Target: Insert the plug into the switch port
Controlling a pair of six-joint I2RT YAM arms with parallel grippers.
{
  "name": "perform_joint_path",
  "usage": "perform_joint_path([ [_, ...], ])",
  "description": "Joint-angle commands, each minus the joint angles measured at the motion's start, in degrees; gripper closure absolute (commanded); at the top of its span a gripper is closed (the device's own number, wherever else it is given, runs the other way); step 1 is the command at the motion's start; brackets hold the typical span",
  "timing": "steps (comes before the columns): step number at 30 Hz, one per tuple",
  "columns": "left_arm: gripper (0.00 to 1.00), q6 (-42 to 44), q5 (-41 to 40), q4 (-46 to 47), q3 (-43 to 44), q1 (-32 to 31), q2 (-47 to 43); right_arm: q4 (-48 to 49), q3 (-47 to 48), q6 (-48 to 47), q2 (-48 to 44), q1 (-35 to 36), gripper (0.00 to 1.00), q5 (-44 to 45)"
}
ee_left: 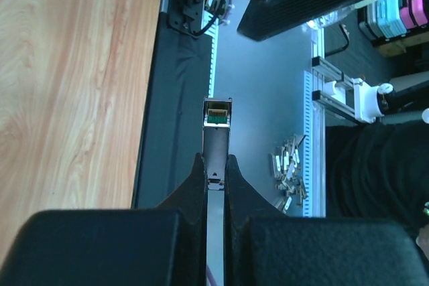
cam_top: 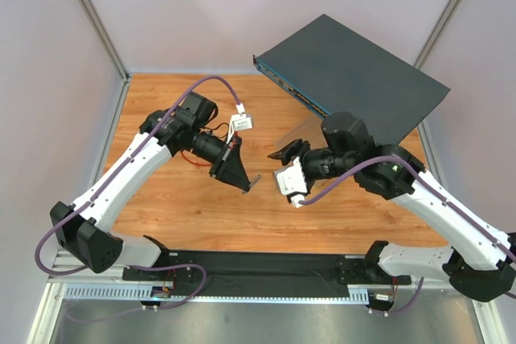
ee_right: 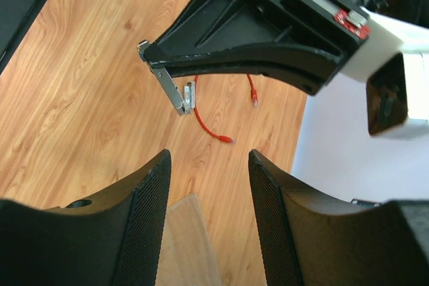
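1. The left gripper (ee_left: 214,161) is pressed together on a small grey metal module (ee_left: 216,122), the plug.
2. A thin red cable lies on the wooden tabletop (ee_right: 87,118). The plug is between the left gripper's fingers and well apart from the network switch (cam_top: 355,70).
3. The right gripper (ee_right: 209,159) is spread, with nothing between its fingers.
4. The right part could be carried to the switch port (cam_top: 300,96), since the module is held.
5. The plug is tiny against the fingers. A pinch off-centre could let it twist, so that it meets the port tilted and jams.
6. The 2 grippers are near each other, so a collision is judged possible if the right one is moved to the plug.
7. The print on a white tag (cam_top: 240,123) on the left arm's cable cannot be read, and no brand is legible.
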Motion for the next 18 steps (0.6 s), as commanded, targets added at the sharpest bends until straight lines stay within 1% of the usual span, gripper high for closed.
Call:
perform_joint_path([
  [1,1.00,1.4,2.9,-1.1,1.2,-0.9,-0.1,1.2,-0.7,-5.9,0.6,2.3,0.49,1.2],
  [8,1.00,0.8,3.3,-0.9,1.9,-1.5,1.3,-0.6,-1.8,-9.2,2.7,6.1,0.51,3.5],
  [18,1.00,-0.3,3.9,-0.4,2.5,-1.9,2.4,0.6,-1.9,-10.2,5.7,7.8,0.56,5.3],
])
